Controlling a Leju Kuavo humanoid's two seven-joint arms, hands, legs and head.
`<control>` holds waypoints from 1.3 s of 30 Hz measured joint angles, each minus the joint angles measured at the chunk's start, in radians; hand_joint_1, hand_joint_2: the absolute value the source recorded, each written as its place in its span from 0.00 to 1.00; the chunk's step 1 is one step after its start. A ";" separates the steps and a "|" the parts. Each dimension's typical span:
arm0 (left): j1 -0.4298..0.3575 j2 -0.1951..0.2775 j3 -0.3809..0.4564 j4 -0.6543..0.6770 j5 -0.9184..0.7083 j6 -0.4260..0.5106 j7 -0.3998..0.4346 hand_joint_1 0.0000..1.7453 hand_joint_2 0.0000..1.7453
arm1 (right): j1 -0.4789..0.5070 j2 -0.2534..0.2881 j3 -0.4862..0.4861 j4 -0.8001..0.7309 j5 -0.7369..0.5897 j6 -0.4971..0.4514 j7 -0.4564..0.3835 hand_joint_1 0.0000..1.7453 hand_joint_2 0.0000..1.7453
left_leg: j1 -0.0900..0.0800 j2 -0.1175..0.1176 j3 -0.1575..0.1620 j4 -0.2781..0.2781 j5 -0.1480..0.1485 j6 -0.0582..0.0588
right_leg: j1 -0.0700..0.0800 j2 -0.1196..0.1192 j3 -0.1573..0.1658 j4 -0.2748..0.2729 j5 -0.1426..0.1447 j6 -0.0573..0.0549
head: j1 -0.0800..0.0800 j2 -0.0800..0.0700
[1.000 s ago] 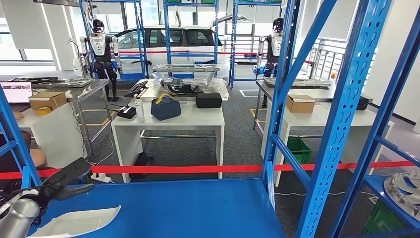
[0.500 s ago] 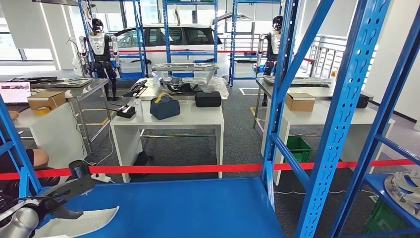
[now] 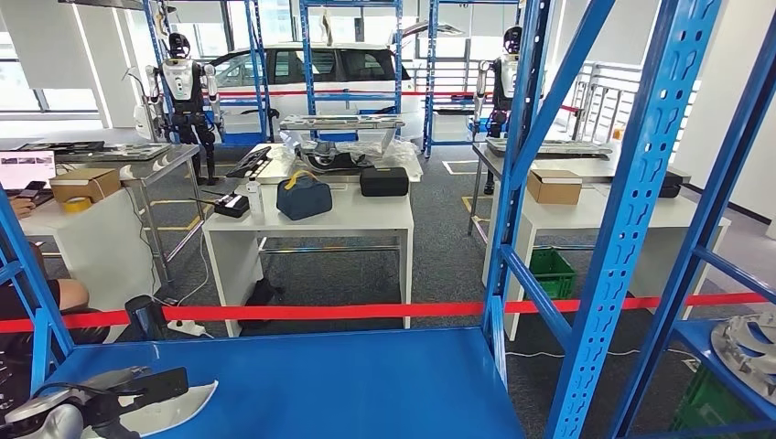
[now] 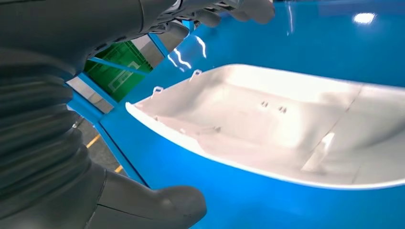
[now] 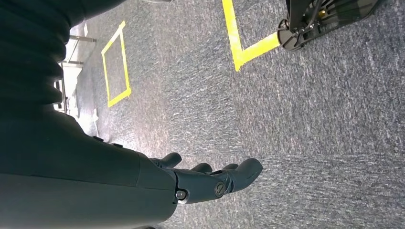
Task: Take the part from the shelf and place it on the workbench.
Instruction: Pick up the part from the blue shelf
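Part (image 3: 174, 409) lies on the shelf (image 3: 348, 384) under the left hand (image 3: 128, 393).

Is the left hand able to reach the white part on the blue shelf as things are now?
Probably yes. The left hand hovers right at the edge of the white part on the blue shelf, with its fingers spread above the part and nothing lying between them. It does not hold the part yet.
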 joint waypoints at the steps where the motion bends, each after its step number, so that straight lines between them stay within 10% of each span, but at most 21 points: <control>1: 0.002 0.001 -0.005 0.001 -0.001 -0.004 0.000 0.00 1.00 | 0.000 0.000 0.000 0.000 0.000 0.000 0.000 0.00 1.00 | 0.000 0.000 0.000 0.000 0.000 0.000 | 0.000 0.000 0.000 0.000 0.000 0.000 | 0.000 0.000; 30: 0.017 0.007 -0.071 0.003 -0.075 -0.024 0.034 0.00 1.00 | -0.001 0.000 -0.002 0.000 0.002 0.000 0.000 0.00 1.00 | 0.000 0.000 0.000 0.000 -0.001 -0.001 | 0.000 0.000 0.000 0.000 -0.002 0.000 | 0.000 0.000; 35: 0.033 0.004 -0.134 0.004 -0.154 0.012 0.073 0.91 1.00 | -0.001 0.000 -0.009 0.000 0.006 -0.001 0.002 0.00 1.00 | 0.000 0.000 0.001 0.000 -0.001 -0.001 | 0.000 0.000 0.000 0.000 -0.002 0.000 | 0.000 0.000; 39: 0.059 -0.008 -0.187 0.008 -0.202 0.036 0.116 0.92 1.00 | -0.003 0.000 -0.014 0.000 0.017 -0.003 0.010 0.00 1.00 | 0.000 0.000 0.001 0.000 -0.001 -0.001 | 0.000 0.000 0.000 0.000 -0.002 0.000 | 0.000 0.000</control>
